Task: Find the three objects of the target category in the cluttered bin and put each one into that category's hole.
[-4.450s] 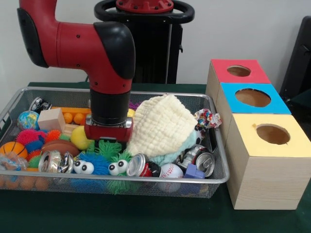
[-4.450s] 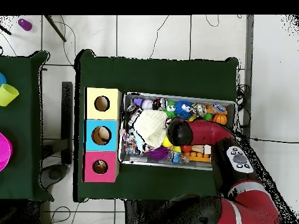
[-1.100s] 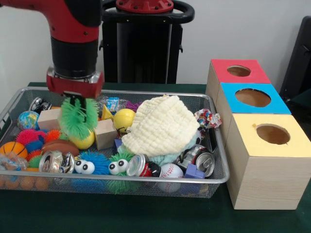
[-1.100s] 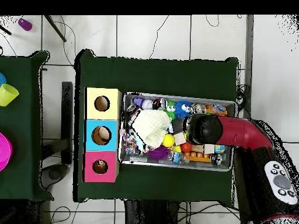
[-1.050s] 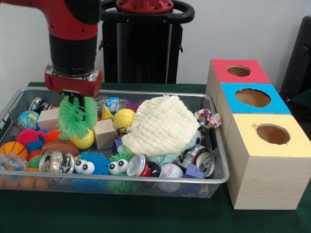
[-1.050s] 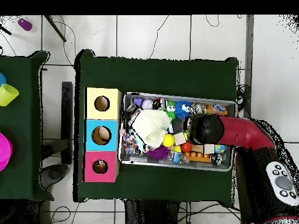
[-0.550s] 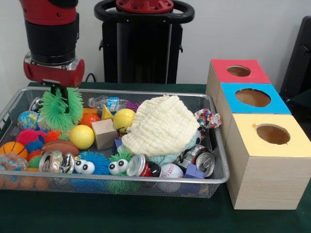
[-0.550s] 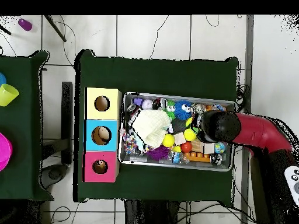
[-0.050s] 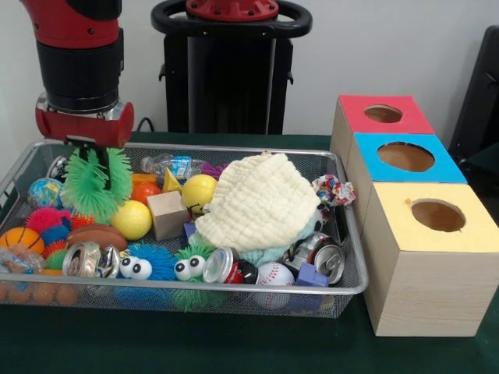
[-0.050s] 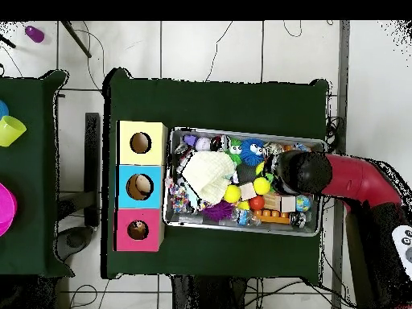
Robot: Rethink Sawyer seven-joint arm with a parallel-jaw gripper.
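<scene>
I've got the tool over the bin's left end in front view, clamped on a green spiky toy that hangs from it w/ its spikes spreading down over the clutter. Can't tell whether the toy's lowest spikes touch what's below.

Under and beside it: globe ball at far left, pink spiky ball, basketball, brown football. Yellow ball sits just right of the toy, wood cube next to that, a second yellow ball behind the cube. Front row: crushed can, blue googly-eye toy, green googly-eye toy, red can, baseball, another can.

Cream cloth is heaped mid-bin, covering whatever's under it.

Right of the bin on the green surface, three boxes in a row: red farthest, blue mid, yellow nearest, each w/ a round hole on top.

Overhead: arm reaches in from the right, its black wrist covers the bin's right end, so the tool itself is hidden there. Boxes sit at the bin's other end, well apart from the toy.
</scene>
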